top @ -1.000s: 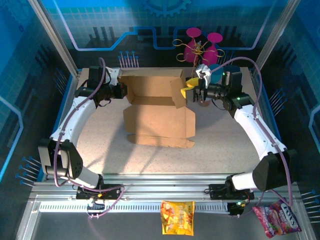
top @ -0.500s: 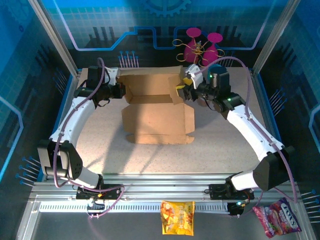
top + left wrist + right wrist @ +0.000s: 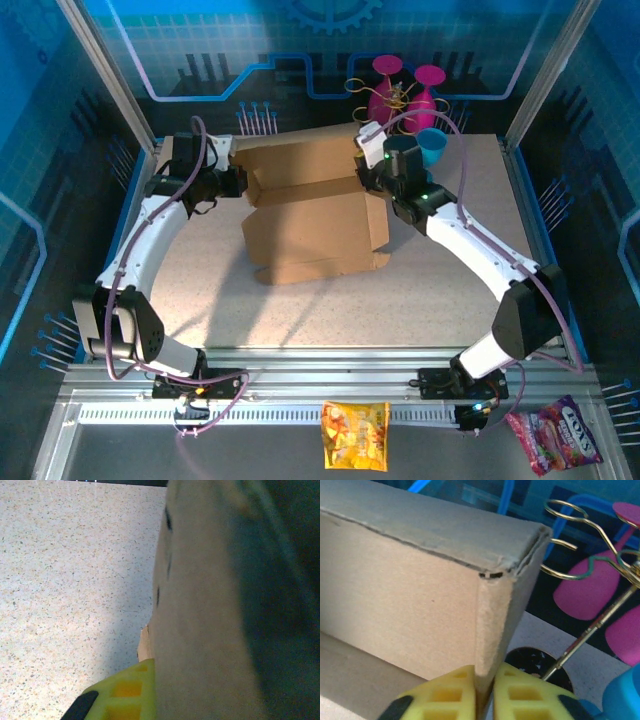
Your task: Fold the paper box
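The paper box [image 3: 315,235] is a brown cardboard mailer lying mid-table, its back wall raised and a large panel spread flat toward me. My left gripper [image 3: 243,183] is at the box's left end. In the left wrist view one yellow finger [image 3: 127,690] presses against a cardboard wall [image 3: 200,630] that hides the other finger. My right gripper [image 3: 366,178] is at the box's back right corner. In the right wrist view the gripper [image 3: 487,685] is shut on the upright corner edge of the box [image 3: 405,590].
A gold wire stand [image 3: 580,535] with pink glasses [image 3: 385,95] and a blue cup [image 3: 432,146] stand just behind the right gripper. A black disc [image 3: 530,662] lies under the stand. A snack packet [image 3: 354,435] and a candy bag [image 3: 560,435] lie beyond the near rail.
My right gripper has swung left from beside the box and closed on its back right corner, and the right side flap now stands up. The left arm has barely moved.
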### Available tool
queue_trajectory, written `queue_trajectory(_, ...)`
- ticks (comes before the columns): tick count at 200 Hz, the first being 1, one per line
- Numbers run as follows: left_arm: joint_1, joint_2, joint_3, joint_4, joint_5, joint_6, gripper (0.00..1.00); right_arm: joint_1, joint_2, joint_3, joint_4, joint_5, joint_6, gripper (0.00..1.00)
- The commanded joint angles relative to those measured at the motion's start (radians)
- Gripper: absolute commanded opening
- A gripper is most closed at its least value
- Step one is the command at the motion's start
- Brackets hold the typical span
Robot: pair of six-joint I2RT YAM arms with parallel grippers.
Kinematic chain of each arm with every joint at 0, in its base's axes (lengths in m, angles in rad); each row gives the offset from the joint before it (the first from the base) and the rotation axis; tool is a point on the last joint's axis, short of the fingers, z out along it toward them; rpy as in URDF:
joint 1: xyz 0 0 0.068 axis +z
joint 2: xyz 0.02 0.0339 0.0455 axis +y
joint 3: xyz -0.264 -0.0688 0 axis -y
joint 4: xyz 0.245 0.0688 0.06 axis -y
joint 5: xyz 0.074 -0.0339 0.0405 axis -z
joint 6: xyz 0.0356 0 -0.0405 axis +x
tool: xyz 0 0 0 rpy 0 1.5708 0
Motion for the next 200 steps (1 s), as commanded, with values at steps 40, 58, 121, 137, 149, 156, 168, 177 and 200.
queue_trajectory(40,-0.013,-0.056,-0.009,0.027,0.073,-0.025,0.00,0.093,0.028,0.006,0.151,0.200,0.031,0.00)
queue_trajectory(58,-0.016,-0.063,-0.013,0.020,0.055,-0.028,0.00,0.104,0.016,-0.012,0.179,0.238,0.017,0.00)
queue_trajectory(121,-0.069,-0.095,-0.045,0.013,-0.211,-0.123,0.00,0.178,0.008,-0.029,0.160,0.413,0.026,0.00)
queue_trajectory(137,-0.083,-0.095,-0.049,0.010,-0.262,-0.149,0.00,0.188,0.012,-0.021,0.127,0.465,0.062,0.00)
queue_trajectory(149,-0.099,-0.102,-0.055,0.026,-0.246,-0.148,0.00,0.185,0.004,-0.041,0.142,0.455,0.078,0.00)
queue_trajectory(156,-0.111,-0.107,-0.057,0.034,-0.240,-0.139,0.00,0.175,-0.004,-0.061,0.165,0.416,0.085,0.00)
queue_trajectory(168,-0.128,-0.111,-0.051,0.034,-0.224,-0.126,0.00,0.153,-0.017,-0.097,0.219,0.343,0.087,0.00)
queue_trajectory(177,-0.132,-0.109,-0.042,0.019,-0.213,-0.122,0.00,0.126,-0.026,-0.114,0.247,0.276,0.096,0.00)
queue_trajectory(200,-0.133,-0.114,-0.031,-0.005,-0.184,-0.103,0.00,0.059,-0.044,-0.132,0.291,0.129,0.138,0.00)
